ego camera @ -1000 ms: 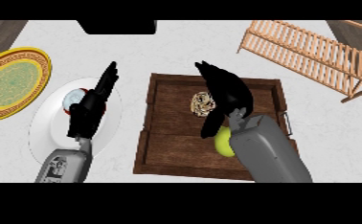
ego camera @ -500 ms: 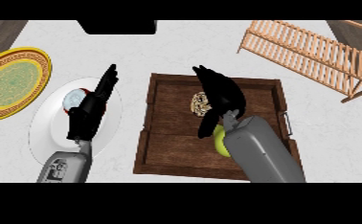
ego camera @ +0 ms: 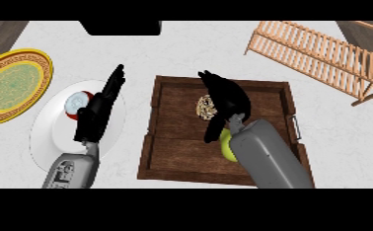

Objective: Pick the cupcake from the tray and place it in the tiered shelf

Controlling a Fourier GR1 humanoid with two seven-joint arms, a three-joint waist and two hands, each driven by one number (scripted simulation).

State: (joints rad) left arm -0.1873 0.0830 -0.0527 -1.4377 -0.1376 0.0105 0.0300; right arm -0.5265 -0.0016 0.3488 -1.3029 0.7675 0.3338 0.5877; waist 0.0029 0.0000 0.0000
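Observation:
The cupcake [ego camera: 205,107] sits in the middle of the dark wooden tray [ego camera: 175,148], its pale swirled top partly hidden by my right hand [ego camera: 227,100]. That hand hangs over the cupcake with its fingers spread and its thumb down at the left; it holds nothing. My left hand [ego camera: 100,110] rests open, fingers straight and pointing away, over a white plate at the left. The tiered wooden shelf [ego camera: 315,57] stands at the back right, lying as slatted rails.
A yellow-green fruit [ego camera: 226,145] lies on the tray, half under my right forearm. The white plate [ego camera: 51,131] carries a small red and white object [ego camera: 77,102]. A yellow and green patterned plate [ego camera: 20,83] is at the far left. A black object [ego camera: 121,27] sits at the back.
My right hand has shifted slightly left and down, closer over the cupcake. The left hand has shifted slightly right, and everything else has stayed put.

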